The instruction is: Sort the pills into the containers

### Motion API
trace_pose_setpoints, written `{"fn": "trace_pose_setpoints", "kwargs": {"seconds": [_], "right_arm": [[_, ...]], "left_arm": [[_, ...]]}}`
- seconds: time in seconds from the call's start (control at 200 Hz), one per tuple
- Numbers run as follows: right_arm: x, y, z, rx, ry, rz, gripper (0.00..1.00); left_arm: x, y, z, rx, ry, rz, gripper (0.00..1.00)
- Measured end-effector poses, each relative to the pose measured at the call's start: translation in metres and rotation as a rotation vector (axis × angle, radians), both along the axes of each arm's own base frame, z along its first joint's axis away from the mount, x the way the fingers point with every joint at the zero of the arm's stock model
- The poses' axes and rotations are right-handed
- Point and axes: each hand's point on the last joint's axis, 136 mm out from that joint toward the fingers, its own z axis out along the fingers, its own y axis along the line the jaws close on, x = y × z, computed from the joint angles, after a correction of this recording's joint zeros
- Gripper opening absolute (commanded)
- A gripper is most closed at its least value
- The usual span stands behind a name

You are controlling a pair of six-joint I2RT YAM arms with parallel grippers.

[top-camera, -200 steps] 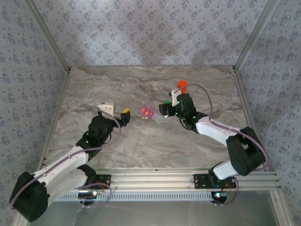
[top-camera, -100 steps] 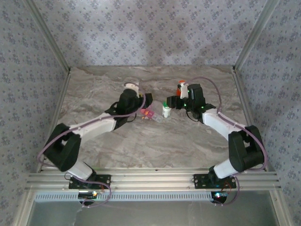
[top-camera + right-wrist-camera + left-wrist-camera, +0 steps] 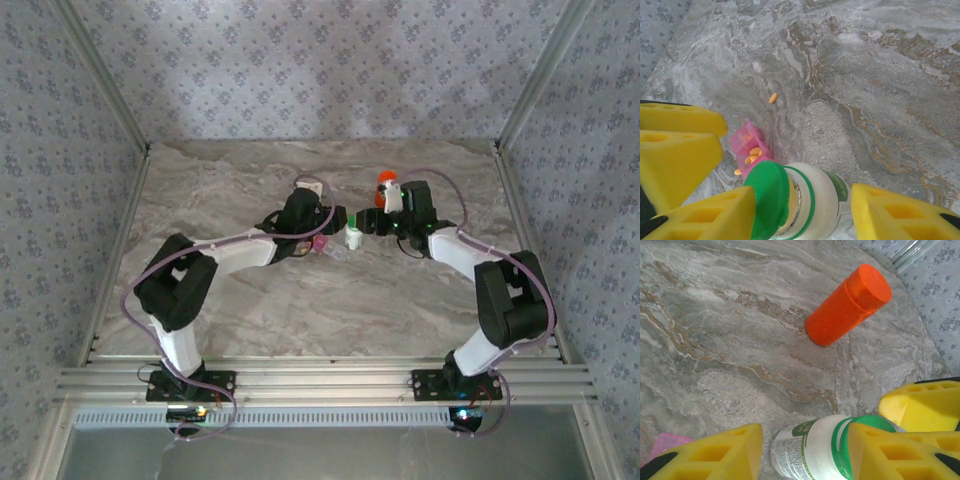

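Pill bottle, upright, straddled by left gripper and right gripper together, probably for uncapping; clamped or loose, cannot tell. Pink pill box alongside.

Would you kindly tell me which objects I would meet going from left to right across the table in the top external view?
pill box → white bottle → orange bottle

A green-capped white pill bottle sits between the left gripper's yellow fingers. An orange bottle rests on the marble table; a pink pill box edge shows lower left.
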Motion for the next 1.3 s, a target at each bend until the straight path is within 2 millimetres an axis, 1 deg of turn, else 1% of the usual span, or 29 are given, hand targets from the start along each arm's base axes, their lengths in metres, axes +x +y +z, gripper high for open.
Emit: {"fn": "trace_pose_setpoints", "kwargs": {"seconds": [0.07, 0.235, 0.305, 0.355, 0.44, 0.525, 0.685, 0.785, 0.85, 1.02, 1.09, 1.304], "right_arm": [[0.0, 0.001, -0.003, 0.006, 0.006, 0.004, 0.5], [0.001, 0.003, -0.005, 0.017, 0.002, 0.01, 0.49], [0.0, 0.002, -0.006, 0.023, 0.002, 0.011, 0.49], [0.001, 0.002, -0.005, 0.025, -0.001, 0.009, 0.45], [0.001, 0.002, -0.005, 0.035, 0.001, 0.008, 0.43], [0.001, 0.002, -0.005, 0.044, -0.004, 0.005, 0.38], [-0.001, 0.004, -0.006, 0.068, -0.014, 0.0, 0.35], [-0.001, 0.004, -0.008, 0.084, -0.028, -0.008, 0.34], [-0.003, 0.005, -0.009, 0.099, -0.035, -0.013, 0.29], [-0.003, 0.005, -0.009, 0.141, -0.06, -0.047, 0.24], [-0.001, 0.003, -0.009, 0.148, -0.074, -0.068, 0.23], [0.005, 0.0, -0.007, 0.166, -0.099, -0.113, 0.23]], "left_arm": [[-0.001, -0.004, -0.001, -0.011, 0.011, -0.015, 0.48], [-0.007, -0.017, -0.007, -0.025, 0.033, -0.046, 0.48], [-0.008, -0.018, -0.008, -0.031, 0.039, -0.045, 0.47], [-0.008, -0.02, -0.01, -0.037, 0.045, -0.045, 0.46], [-0.008, -0.023, -0.01, -0.053, 0.046, -0.042, 0.44], [-0.007, -0.024, -0.012, -0.071, 0.052, -0.04, 0.42], [-0.009, -0.027, -0.014, -0.095, 0.066, -0.039, 0.4], [-0.011, -0.029, -0.015, -0.109, 0.067, -0.038, 0.36], [-0.012, -0.03, -0.016, -0.123, 0.068, -0.034, 0.34], [-0.012, -0.037, -0.017, -0.184, 0.063, -0.022, 0.23], [-0.011, -0.039, -0.018, -0.209, 0.055, -0.01, 0.2], [-0.004, -0.044, -0.016, -0.254, 0.039, 0.008, 0.18]]}}
